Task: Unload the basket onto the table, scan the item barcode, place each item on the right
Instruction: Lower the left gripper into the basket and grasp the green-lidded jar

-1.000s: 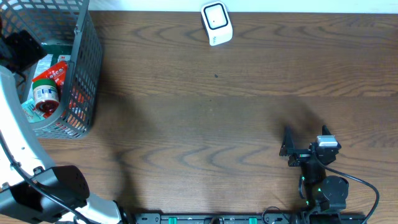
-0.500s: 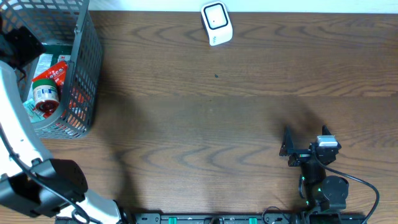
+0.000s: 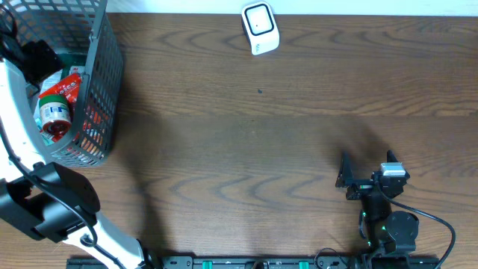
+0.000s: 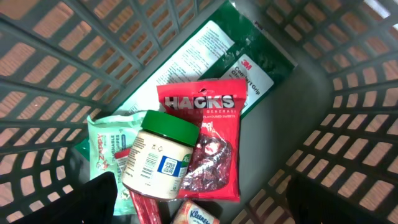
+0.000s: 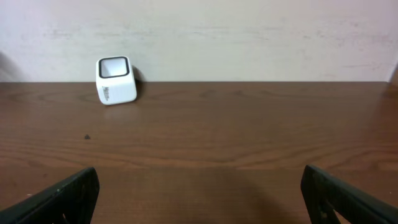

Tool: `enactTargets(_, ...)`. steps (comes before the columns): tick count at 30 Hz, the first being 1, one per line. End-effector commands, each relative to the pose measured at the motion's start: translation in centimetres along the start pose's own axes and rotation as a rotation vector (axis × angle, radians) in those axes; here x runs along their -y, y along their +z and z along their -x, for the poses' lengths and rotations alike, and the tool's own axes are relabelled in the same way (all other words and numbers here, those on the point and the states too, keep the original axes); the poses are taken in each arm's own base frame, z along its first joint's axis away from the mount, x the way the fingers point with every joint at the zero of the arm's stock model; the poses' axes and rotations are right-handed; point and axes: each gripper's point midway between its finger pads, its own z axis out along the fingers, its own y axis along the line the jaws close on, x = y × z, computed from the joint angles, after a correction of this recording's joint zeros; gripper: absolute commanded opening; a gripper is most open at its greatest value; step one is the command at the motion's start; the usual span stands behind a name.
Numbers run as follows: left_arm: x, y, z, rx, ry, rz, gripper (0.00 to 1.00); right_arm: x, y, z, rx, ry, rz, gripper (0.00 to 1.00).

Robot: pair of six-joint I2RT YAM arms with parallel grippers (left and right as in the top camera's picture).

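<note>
A grey mesh basket [image 3: 101, 82] at the table's left end holds the items. My left gripper [image 3: 37, 61] hangs over it, open and empty [image 4: 205, 208]. Right below it lies a white jar with a green lid [image 4: 158, 158], a barcode and QR code showing on its label; the overhead view shows the jar [image 3: 54, 112] too. Under the jar is a red Hacks candy bag [image 4: 211, 124]. The white scanner [image 3: 260, 28] stands at the far edge, also in the right wrist view [image 5: 115, 80]. My right gripper [image 3: 345, 175] rests open near the front right, nothing between its fingers [image 5: 199, 199].
Also in the basket: a green 3M package [image 4: 217, 62], a mint wipes pack [image 4: 102, 146] and a Kleenex pack [image 4: 198, 214]. The basket walls [image 4: 348, 93] rise close on all sides of the left gripper. Bare wood [image 3: 246, 142] lies between basket, scanner and right arm.
The left arm has shifted a little to the right over the basket, its elbow moving toward the back. The right arm has not moved.
</note>
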Motion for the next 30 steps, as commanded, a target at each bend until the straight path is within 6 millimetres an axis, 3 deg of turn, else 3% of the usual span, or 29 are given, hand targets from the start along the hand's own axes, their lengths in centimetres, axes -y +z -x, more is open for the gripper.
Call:
enactTargets(1,-0.6,1.1,-0.1,-0.02,0.012,0.022,0.88,0.1,0.0,0.0,0.0,-0.004,-0.003,0.99)
enactTargets(15,-2.3,3.9,-0.7,-0.079,-0.017,0.05,0.88,0.1,0.0,0.0,0.0,-0.004,-0.003,0.99)
enactTargets(30,-2.4,4.1,-0.7,-0.077,-0.018,0.051,0.88,0.1,0.0,0.0,0.0,-0.004,-0.003,0.99)
